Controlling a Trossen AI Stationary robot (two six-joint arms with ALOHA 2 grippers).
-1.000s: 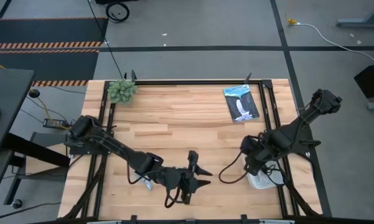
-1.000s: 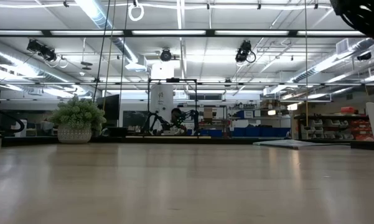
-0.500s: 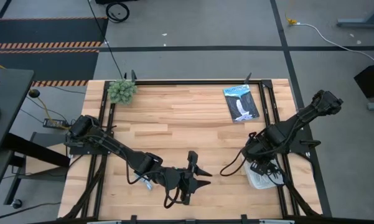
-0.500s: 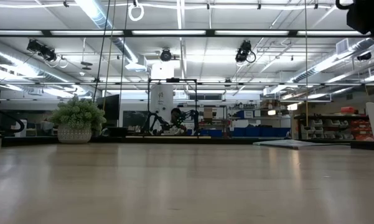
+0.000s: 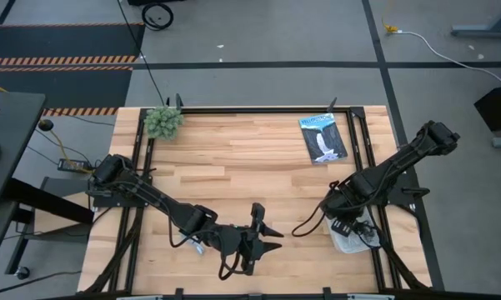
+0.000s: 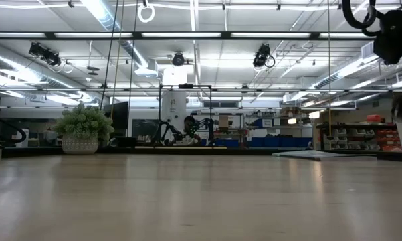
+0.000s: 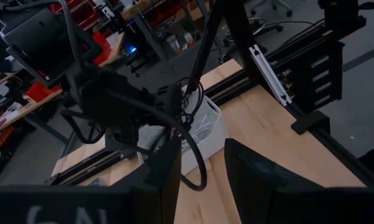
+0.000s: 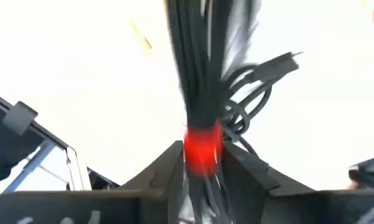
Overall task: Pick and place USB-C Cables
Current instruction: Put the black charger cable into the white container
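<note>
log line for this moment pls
right claw: shut on black cable with red band, above white tray | left claw: open, idle, table's near edge | packet: far right, untouched

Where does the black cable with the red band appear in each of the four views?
High view: black cable with the red band hangs from the right gripper, by the white tray.
Low view: not visible.
Left wrist view: black tangle at the right gripper, over the tray.
Right wrist view: centre, between the fingers.
Shared landmark: the tray.
</note>
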